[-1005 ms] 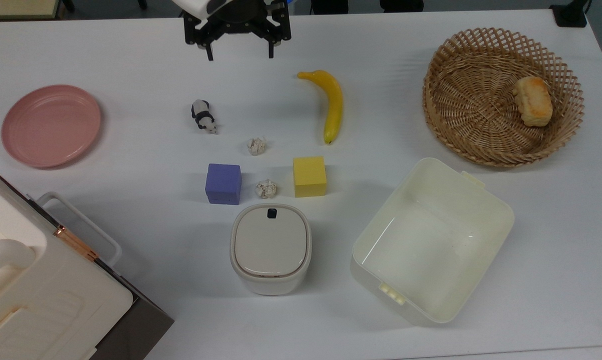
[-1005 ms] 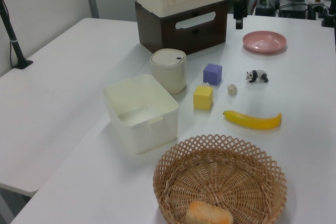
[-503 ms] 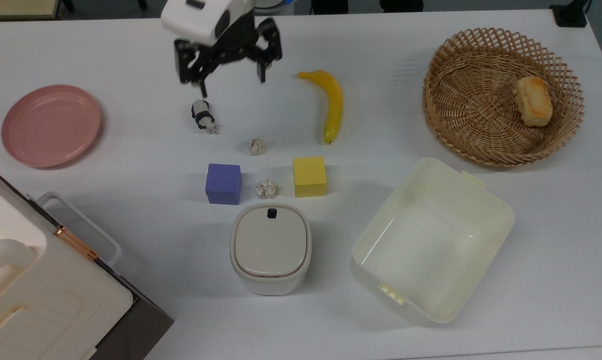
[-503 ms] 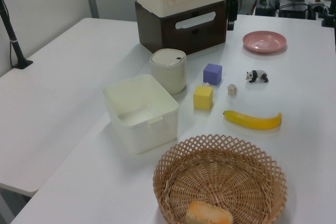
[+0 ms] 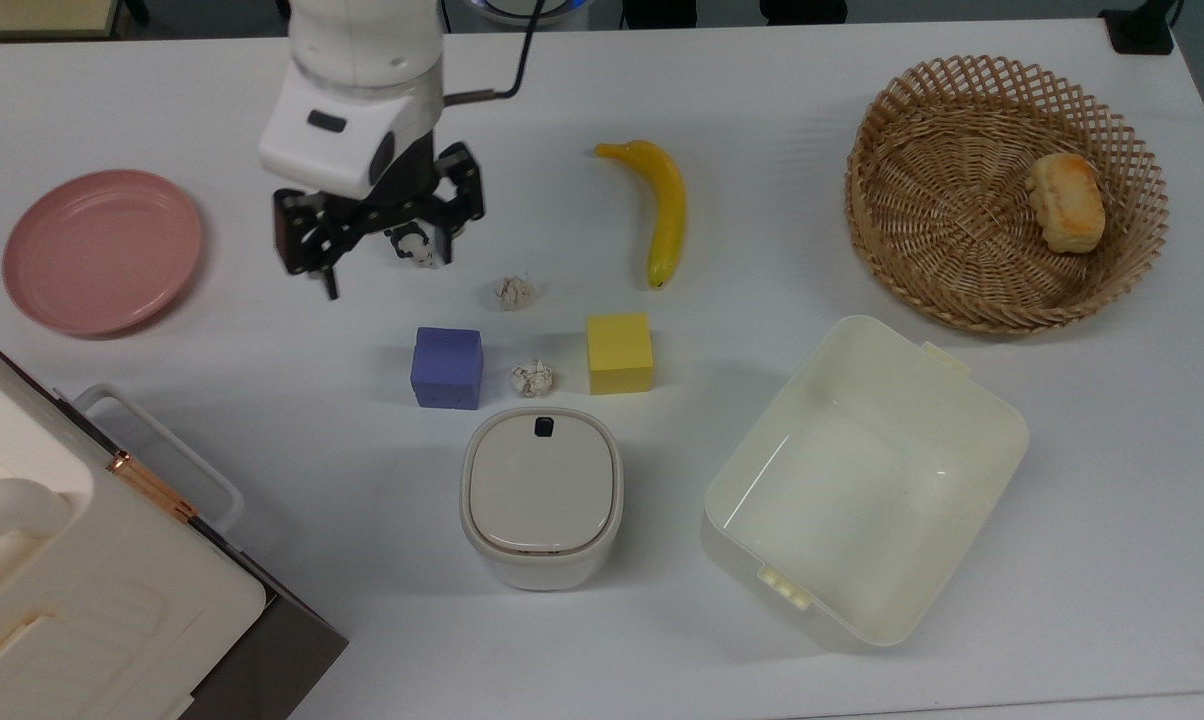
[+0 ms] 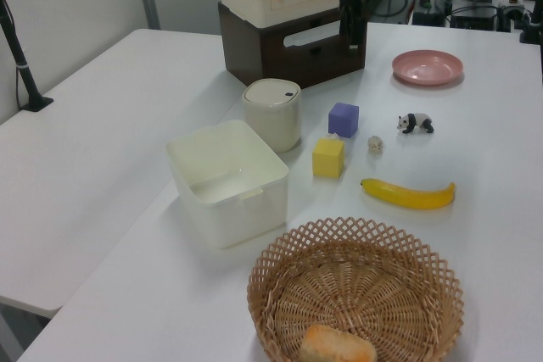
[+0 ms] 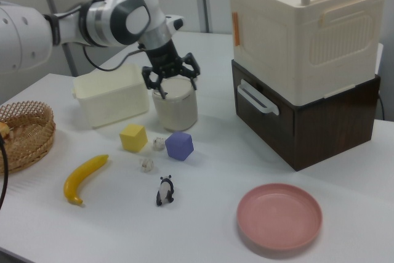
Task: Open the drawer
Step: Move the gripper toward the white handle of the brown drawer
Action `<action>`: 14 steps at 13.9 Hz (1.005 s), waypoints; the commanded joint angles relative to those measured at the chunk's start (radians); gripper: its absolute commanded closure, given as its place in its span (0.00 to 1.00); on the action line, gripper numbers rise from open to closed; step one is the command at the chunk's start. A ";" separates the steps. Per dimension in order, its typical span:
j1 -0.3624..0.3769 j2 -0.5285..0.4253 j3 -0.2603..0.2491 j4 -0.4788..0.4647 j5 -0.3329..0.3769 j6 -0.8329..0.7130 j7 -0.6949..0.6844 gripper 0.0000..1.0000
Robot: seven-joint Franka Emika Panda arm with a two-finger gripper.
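Note:
The drawer (image 7: 308, 129) is the dark brown bottom unit under a cream cabinet (image 7: 295, 29), with its front flush and shut. Its white loop handle (image 7: 255, 98) sticks out toward the table, and it also appears at the top view's lower left as handle (image 5: 167, 445). In the left view the drawer (image 6: 293, 48) stands at the back. My gripper (image 5: 384, 272) hangs open above the table, empty, right over the panda toy (image 5: 414, 247) and well apart from the handle. From the side my gripper (image 7: 176, 89) is in front of the lidded bin, and in the left view my gripper (image 6: 349, 40) overlaps the drawer front.
A pink plate (image 5: 102, 250) lies to the left of my gripper in the top view. A purple cube (image 5: 447, 367), a yellow cube (image 5: 619, 352), two paper balls (image 5: 513, 292), a banana (image 5: 662, 210), a lidded white bin (image 5: 542, 495), a cream tub (image 5: 972, 400) and a wicker basket (image 5: 922, 110) holding bread fill the middle and right.
The arm has come down from the table's far edge toward the top view's lower left, and now covers the panda toy. The fingers stayed open. Nothing else moved.

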 commanded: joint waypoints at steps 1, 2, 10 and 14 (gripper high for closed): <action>-0.033 0.047 -0.004 0.015 -0.055 0.145 -0.094 0.00; -0.042 0.054 -0.004 0.013 -0.067 0.179 -0.110 0.00; -0.073 0.132 -0.004 0.009 -0.216 0.396 -0.136 0.00; -0.084 0.152 -0.004 -0.006 -0.334 0.477 -0.151 0.00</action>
